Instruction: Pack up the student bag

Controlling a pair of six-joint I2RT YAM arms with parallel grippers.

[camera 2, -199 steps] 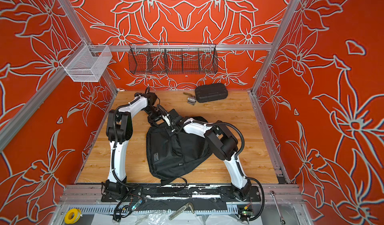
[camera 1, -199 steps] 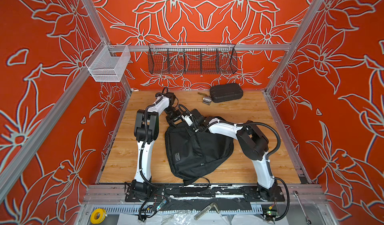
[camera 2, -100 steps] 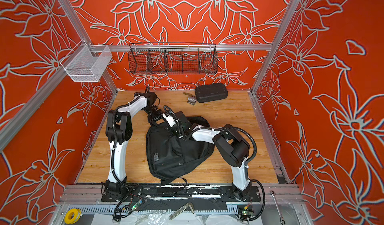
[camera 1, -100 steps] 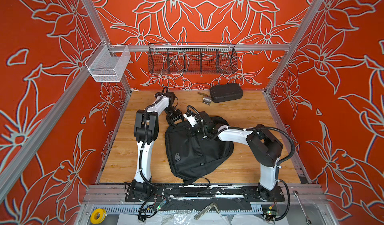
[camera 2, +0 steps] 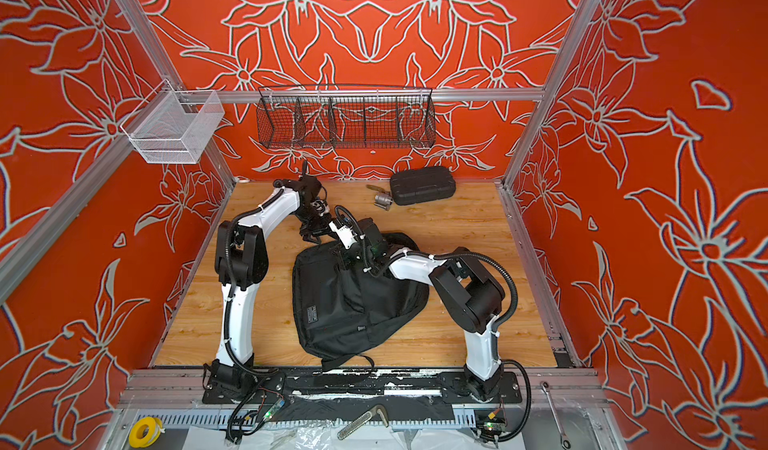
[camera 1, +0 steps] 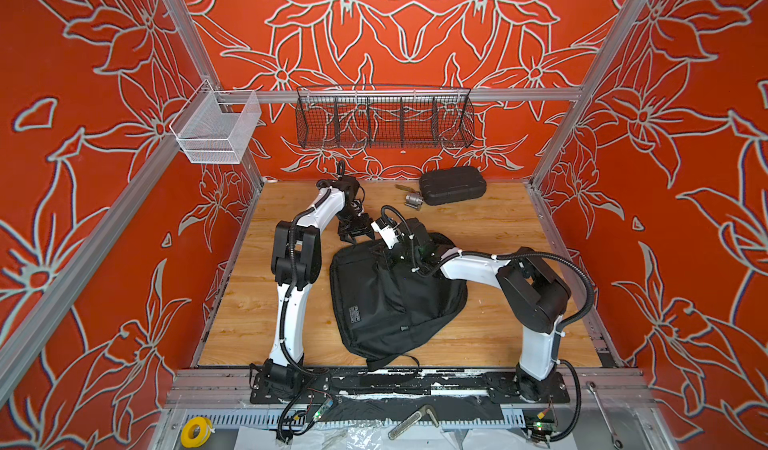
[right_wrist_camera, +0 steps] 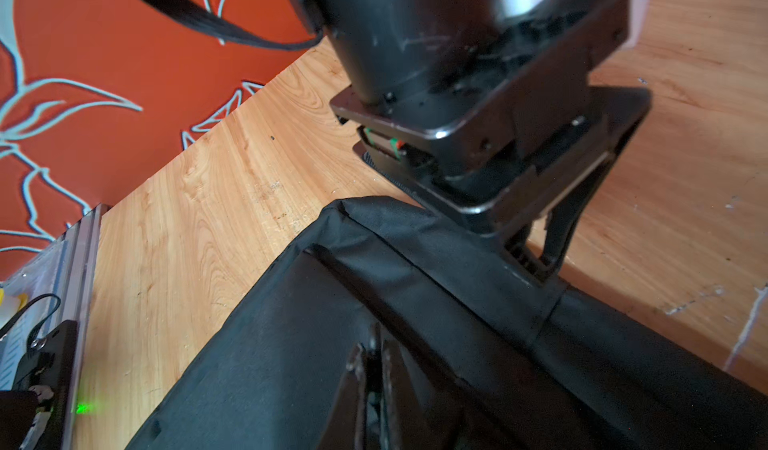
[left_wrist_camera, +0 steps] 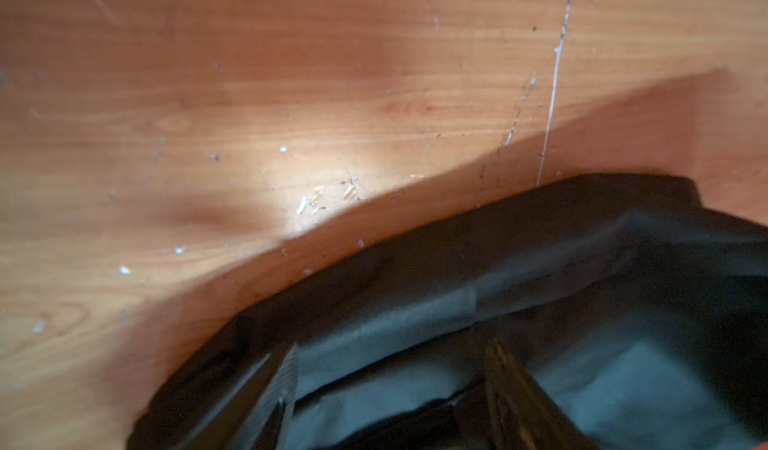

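Student bag (camera 1: 386, 302): lies flat mid-bench (camera 1: 490, 227), its rim toward the back wall.
My left end effector (left_wrist_camera: 390, 385): jaws wide, straddling the rim, likely to spread the opening.
My right end effector (right_wrist_camera: 374, 369): jaws pressed together on the bag's fabric, perhaps pinning it.

In both top views the right claw (camera 1: 384, 256) is buried under its own wrist and cabling, so its tips cannot be made out against the student bag (camera 1: 386, 302). The left wrist view is blurred; the left claw (left_wrist_camera: 390, 381) is cut off by the picture's edge. The small metal object (camera 1: 412, 200) beside the black hard case (camera 1: 452, 185) is too small to identify.
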